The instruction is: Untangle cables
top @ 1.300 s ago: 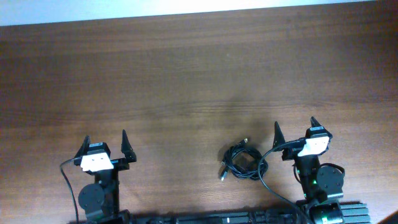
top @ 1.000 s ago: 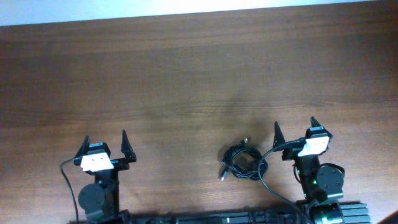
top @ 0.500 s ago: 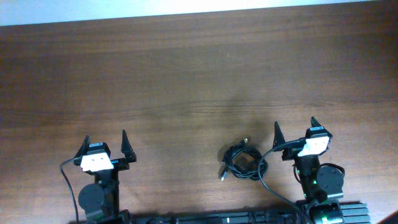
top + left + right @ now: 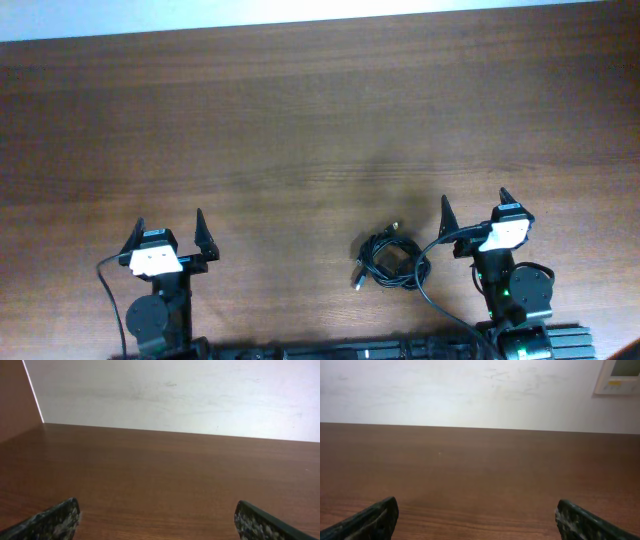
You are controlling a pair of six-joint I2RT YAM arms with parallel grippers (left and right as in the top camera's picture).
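Note:
A small tangled bundle of thin black cables (image 4: 388,260) lies on the brown wooden table (image 4: 320,130) near the front edge, just left of my right arm. A plug end sticks out at its lower left (image 4: 357,279) and another at its top (image 4: 396,227). My right gripper (image 4: 474,208) is open and empty, to the right of the bundle and apart from it. My left gripper (image 4: 168,228) is open and empty, far to the left. Neither wrist view shows the cables; each shows only bare table between wide-apart fingertips (image 4: 55,520) (image 4: 372,517).
A thicker black wire (image 4: 432,290) from the right arm curves past the bundle's right side. Another robot wire (image 4: 108,295) hangs by the left arm. A pale wall (image 4: 470,390) stands beyond the table's far edge, with a wall panel (image 4: 620,375) at the upper right.

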